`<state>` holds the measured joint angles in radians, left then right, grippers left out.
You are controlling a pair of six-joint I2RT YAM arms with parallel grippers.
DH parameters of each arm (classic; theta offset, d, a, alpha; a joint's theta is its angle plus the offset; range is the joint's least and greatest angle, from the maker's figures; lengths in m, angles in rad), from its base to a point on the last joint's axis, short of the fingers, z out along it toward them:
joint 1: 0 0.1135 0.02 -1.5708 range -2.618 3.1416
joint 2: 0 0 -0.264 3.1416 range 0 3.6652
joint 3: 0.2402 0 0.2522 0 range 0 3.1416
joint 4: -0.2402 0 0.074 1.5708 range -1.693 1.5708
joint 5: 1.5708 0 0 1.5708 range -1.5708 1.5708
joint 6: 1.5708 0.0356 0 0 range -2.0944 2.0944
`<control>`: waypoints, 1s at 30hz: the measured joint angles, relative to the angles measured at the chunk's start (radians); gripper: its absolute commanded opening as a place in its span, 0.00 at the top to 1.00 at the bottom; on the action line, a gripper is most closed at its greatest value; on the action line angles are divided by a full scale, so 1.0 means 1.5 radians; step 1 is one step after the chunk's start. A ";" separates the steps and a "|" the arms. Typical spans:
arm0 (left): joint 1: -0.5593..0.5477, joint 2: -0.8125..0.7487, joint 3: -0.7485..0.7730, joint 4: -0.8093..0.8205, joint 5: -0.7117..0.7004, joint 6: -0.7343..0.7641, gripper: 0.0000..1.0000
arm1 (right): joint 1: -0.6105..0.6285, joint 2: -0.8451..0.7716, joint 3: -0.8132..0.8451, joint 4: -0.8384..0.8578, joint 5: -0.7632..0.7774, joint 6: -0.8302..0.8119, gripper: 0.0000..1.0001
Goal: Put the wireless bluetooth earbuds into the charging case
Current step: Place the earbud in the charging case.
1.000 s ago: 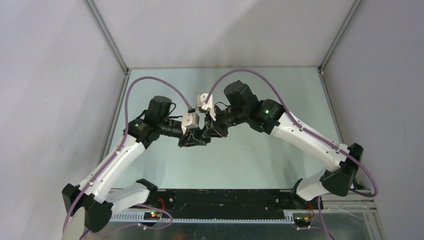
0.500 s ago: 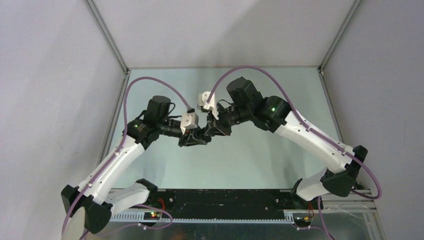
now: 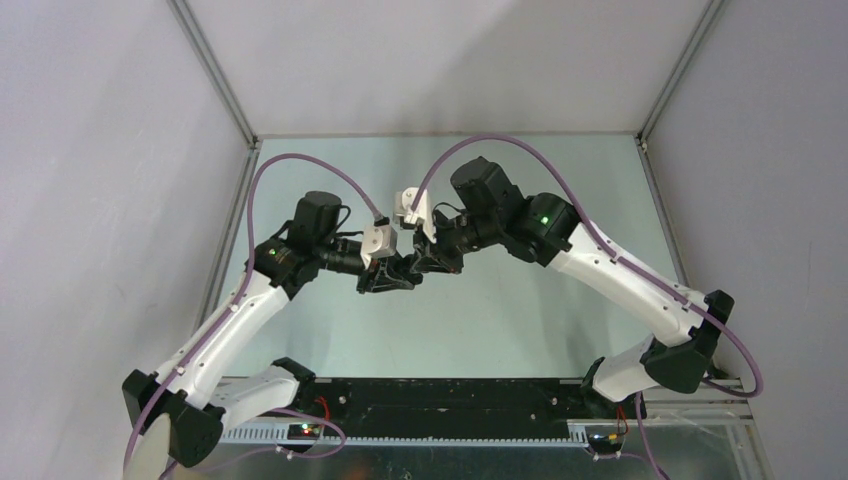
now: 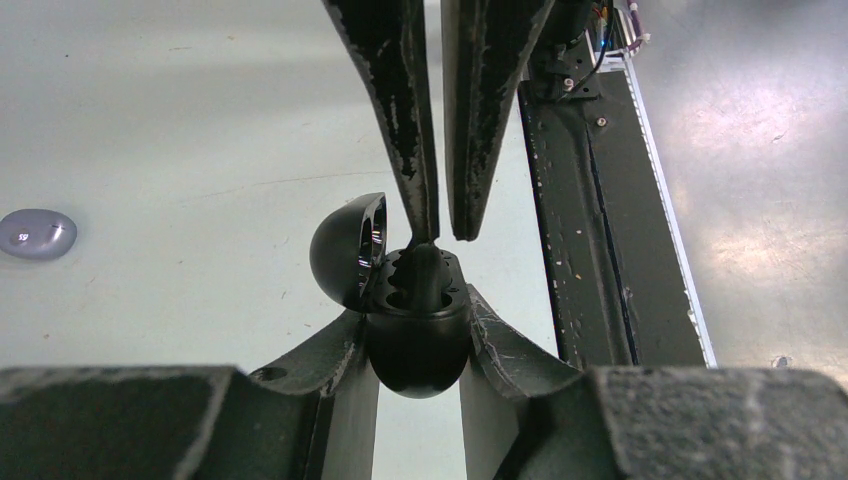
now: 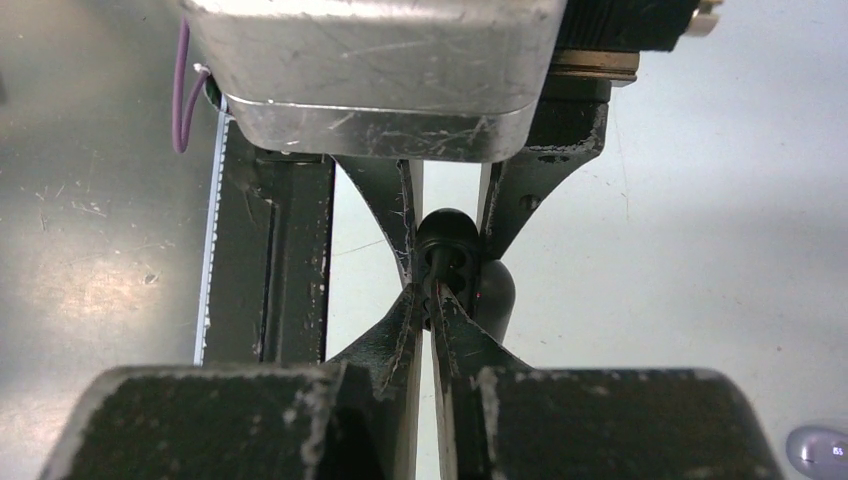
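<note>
Grey walls (image 3: 100, 150) box in a pale green desk (image 3: 500, 330), and both arms meet above its middle. The left pincer (image 4: 418, 330) is clamped around the round belly of the black case (image 4: 415, 355), whose mouth faces the right pincer (image 4: 447, 232) and whose lid (image 4: 345, 250) hangs open to one side. A black bud (image 4: 427, 278) stands in a socket, long axis in line with the right pincer's fingers and lower end inside the case. That pincer is nearly closed with one tip on the bud's top; whether it grips, I cannot tell. A purple case (image 4: 37, 233) lies flat on the desk, well apart.
</note>
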<state>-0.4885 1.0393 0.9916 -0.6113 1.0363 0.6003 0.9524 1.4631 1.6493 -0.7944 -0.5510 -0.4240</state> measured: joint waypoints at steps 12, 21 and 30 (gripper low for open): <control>0.001 0.000 0.000 -0.013 -0.004 0.000 0.93 | 0.000 0.025 0.011 -0.006 0.006 0.000 0.88; 0.001 0.000 0.000 -0.023 -0.008 0.001 0.93 | -0.001 0.035 0.020 -0.017 0.002 -0.003 0.92; 0.001 -0.001 0.000 -0.034 -0.007 0.001 0.94 | -0.001 0.035 0.014 -0.019 -0.010 -0.013 0.92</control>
<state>-0.4866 1.0378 0.9916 -0.6617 1.0264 0.6018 0.9516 1.5158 1.6703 -0.8234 -0.5655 -0.4435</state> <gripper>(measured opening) 0.336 0.076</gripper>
